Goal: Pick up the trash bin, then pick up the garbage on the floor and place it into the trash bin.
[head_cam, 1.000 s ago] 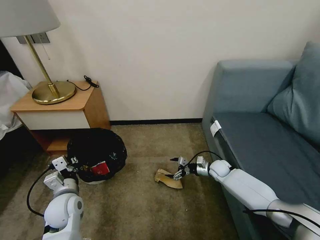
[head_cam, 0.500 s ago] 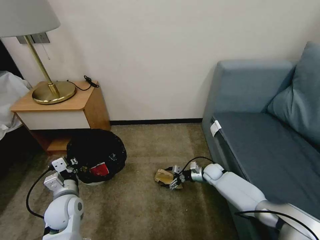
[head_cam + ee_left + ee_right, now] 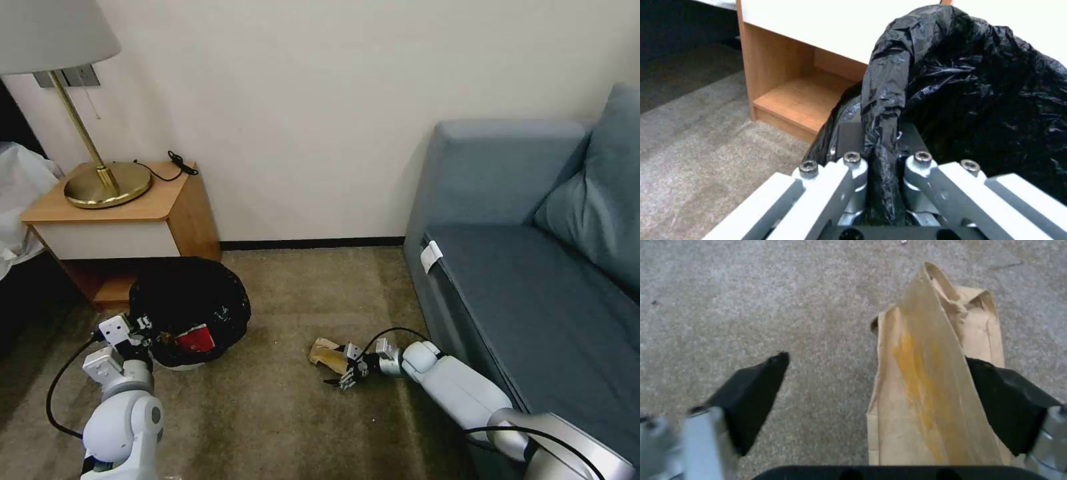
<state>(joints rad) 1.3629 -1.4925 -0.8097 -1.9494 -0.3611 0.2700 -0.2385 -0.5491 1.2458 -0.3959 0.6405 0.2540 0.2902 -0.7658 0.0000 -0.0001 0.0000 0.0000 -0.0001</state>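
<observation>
Left gripper [image 3: 148, 327] is clamped on the near rim of the trash bin [image 3: 190, 310], black liner pinched tight between its fingers [image 3: 853, 166]; the bin sits at the left of the carpet [image 3: 280, 413], just in front of the bedside cabinet [image 3: 127, 220]; a red-and-white cup [image 3: 195, 338] already lies inside it. Keep that hold steady and the bin mouth level.

Right gripper [image 3: 350, 372] is down at carpet level, mid-floor, spread wide around the crumpled paper bag [image 3: 933, 390]; one pad [image 3: 1009, 400] touches the bag's far side, the other pad [image 3: 751, 390] stands well off over bare carpet, so the bag lies off-centre in the opening. Judgement: you'd do well to shift the claw sideways until the bag sits midway, then close slowly; the paper is thin and flattened, likely to fold or slip out of a one-sided pinch. Close low, so the pads catch the bag's full thickness, not only its upper crease.

Surface: short-pile brownish carpet, some friction, should hold the bag still as you close. Room: lamp [image 3: 73, 100] on the cabinet at left; plain wall behind; blue sofa [image 3: 533, 253] close on the right, so mind the right elbow beside its front edge.
</observation>
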